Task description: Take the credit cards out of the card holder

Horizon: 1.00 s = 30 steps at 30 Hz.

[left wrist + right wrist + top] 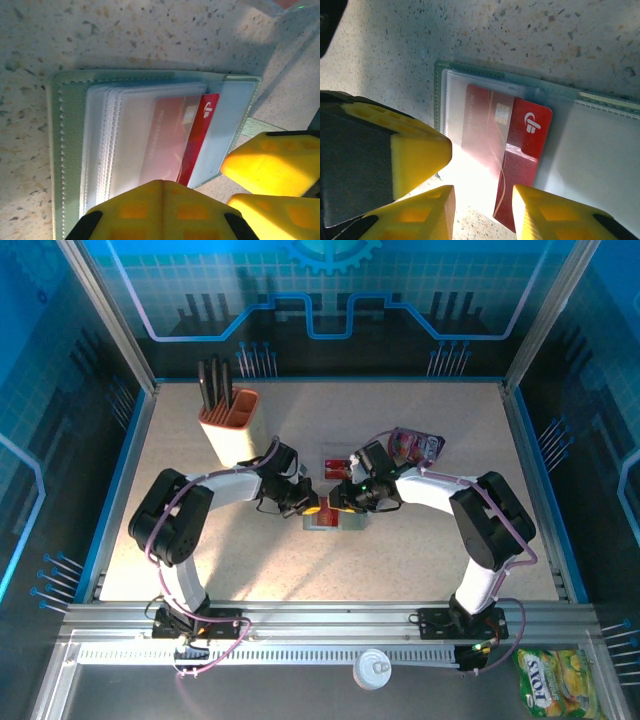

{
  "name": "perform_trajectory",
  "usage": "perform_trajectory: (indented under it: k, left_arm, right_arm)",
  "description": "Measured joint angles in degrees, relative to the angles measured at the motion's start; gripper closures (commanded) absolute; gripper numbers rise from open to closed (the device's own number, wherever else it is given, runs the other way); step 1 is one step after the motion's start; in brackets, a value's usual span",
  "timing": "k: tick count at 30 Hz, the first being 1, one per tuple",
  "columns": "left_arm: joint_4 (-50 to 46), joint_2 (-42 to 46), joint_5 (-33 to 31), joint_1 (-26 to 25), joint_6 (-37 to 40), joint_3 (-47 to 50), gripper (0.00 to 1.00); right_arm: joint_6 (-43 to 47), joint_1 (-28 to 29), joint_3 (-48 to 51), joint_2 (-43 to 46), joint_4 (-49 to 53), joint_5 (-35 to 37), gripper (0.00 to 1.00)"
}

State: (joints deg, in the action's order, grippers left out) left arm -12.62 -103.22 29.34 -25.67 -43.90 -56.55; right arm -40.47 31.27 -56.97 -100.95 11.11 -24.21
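Centrally, left gripper (pixel 162 195) clenched over card holder (pixel 67 150), right gripper (pixel 482 202) parted astride credit card (pixel 527 145)

Bright light, hard shadows (white glare in wrist views).

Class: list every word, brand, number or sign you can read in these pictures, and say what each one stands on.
Red credit card: white emblem, no letters; the print line along its covered half is too blurred.
Yellow-green snack bag: large lettering, too blurred.
Pink pouch: print too small.
Nothing reads clearly enough to quote.
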Motion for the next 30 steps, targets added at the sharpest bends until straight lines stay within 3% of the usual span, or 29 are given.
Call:
perform_trajectory:
  k: [30]
  left_arm:
    - [-2.3, -1.4, -0.6, 0.0, 2.3, -0.4, 1.00]
  right_arm:
    - [-0.9, -0.2, 0.3, -4.2, -2.2, -2.1, 0.64]
